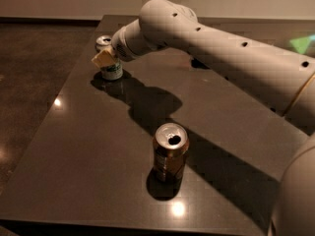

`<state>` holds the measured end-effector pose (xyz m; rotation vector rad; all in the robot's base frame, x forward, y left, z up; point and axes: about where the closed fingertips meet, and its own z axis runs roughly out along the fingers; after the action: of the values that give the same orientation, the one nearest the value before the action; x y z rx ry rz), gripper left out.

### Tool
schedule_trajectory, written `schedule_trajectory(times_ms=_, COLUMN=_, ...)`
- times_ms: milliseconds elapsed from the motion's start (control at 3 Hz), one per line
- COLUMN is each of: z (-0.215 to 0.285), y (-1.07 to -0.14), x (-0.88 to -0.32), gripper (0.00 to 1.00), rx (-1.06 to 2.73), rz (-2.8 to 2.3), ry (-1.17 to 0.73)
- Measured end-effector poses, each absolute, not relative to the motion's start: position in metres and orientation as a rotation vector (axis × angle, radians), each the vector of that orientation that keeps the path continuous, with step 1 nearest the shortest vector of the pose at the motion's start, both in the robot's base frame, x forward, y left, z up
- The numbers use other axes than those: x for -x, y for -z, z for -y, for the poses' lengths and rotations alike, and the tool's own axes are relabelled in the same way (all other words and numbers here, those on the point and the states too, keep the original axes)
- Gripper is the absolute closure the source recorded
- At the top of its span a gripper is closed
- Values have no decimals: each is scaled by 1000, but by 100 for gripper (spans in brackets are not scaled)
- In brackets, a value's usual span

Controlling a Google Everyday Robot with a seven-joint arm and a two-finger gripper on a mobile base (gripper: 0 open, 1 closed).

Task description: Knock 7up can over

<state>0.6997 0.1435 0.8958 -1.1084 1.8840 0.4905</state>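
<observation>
Pincer (104, 59) is way out at the far left corner of the surface (83, 151), parked right up against the 7up can (113, 72). Only one camera view to go on, so that's all you get.

From this angle the tan tip of the pincer covers the upper part of the can on its left side. It looks like it's touching, but I honestly can't tell whether the pincer is released or clenched, it's just a pale wedge from here. Whether it's closing around the can, I can't tell either.

The can itself looks upright or close to it: silver top showing just above the pincer, green and white body below, base on the surface. So my read is it's not knocked over yet, and we're at the grasp step.

The big white arm (221, 48) reaches across from the right and throws a heavy shadow over the middle. A brown can (170, 156) stands upright nearer the camera, well apart from the action, so it shouldn't get in the way.

Next move, I'd guess, is lifting the can off that glossy top.
</observation>
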Motion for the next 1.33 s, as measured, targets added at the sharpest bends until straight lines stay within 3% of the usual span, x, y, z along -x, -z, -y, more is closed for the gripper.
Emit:
schedule_trajectory(times_ms=667, z=-130, y=-943, x=-686, gripper=100, rx=1115, rz=-1882, ry=-381)
schedule_trajectory(times_ms=1333, z=-100, y=-968, x=-673, gripper=100, rx=1196, rz=-1988, ry=-204)
